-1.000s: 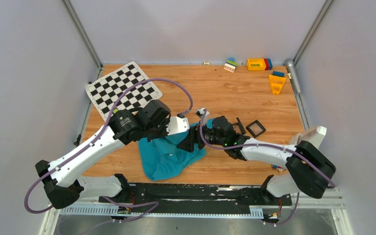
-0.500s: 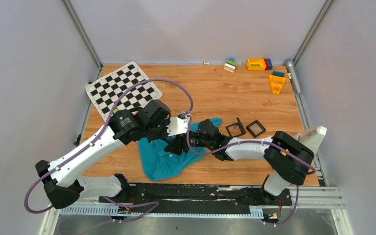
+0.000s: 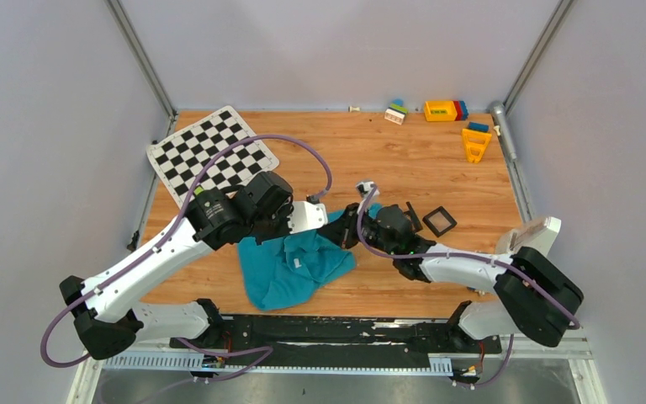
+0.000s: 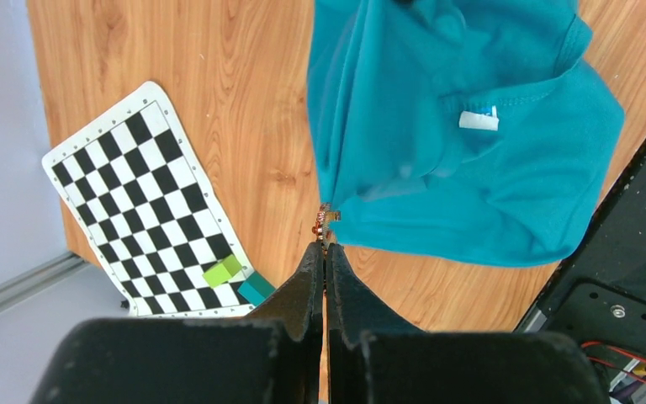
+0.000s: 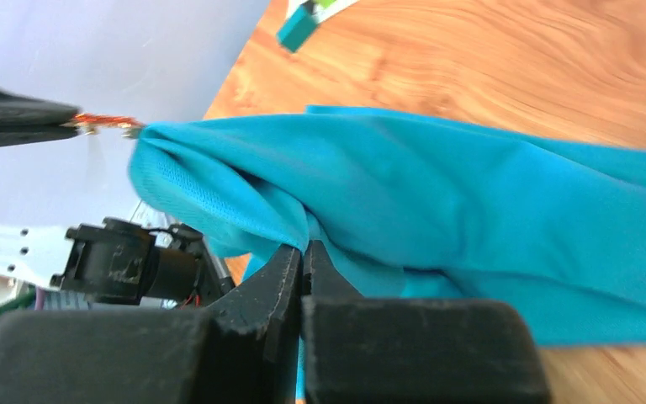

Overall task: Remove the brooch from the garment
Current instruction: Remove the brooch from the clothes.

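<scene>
While the left tool point(image 4: 326, 252) is clenched on the brooch point(image 4: 326, 224) at the edge of the garment point(image 4: 463, 168), centre of the left wrist view, and the right tool point(image 5: 303, 257) is clamped on a teal fold, draw the two apart steadily. Pull straight, keep the fabric taut, and avoid twisting, which could tear the weave. The garment rests on the counter point(image 3: 404, 160), lower centre of the overhead view.

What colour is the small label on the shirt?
White: the label stands out on the teal-blue shirt. Best seen in the left wrist view.
</scene>
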You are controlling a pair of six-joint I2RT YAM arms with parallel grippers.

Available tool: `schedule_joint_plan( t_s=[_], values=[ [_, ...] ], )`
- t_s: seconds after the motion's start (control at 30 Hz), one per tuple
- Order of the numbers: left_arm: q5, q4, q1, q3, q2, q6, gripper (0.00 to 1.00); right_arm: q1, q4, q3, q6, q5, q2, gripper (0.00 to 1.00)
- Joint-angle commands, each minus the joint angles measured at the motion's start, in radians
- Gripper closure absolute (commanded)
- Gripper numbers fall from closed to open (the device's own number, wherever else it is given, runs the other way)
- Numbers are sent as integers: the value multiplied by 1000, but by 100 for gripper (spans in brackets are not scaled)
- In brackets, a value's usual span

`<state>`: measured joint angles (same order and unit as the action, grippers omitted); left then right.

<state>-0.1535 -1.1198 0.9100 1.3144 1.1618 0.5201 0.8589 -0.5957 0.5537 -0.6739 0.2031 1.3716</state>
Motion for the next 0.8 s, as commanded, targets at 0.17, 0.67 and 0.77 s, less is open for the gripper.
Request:
schedule_joint_plan(
  t_s=[0.17,0.67,0.77],
  values=[
    [10,55,1,4,-19,-74,100,-58,126,-86,-81,-121,-173,100],
    [36,554,1,-128,-151,-596,100,-60,370,-90,94,-111,-599,29],
    [44,669,1,-180,-193,-657,100,-62,371,-97,127,-110,-673,29]
  ],
)
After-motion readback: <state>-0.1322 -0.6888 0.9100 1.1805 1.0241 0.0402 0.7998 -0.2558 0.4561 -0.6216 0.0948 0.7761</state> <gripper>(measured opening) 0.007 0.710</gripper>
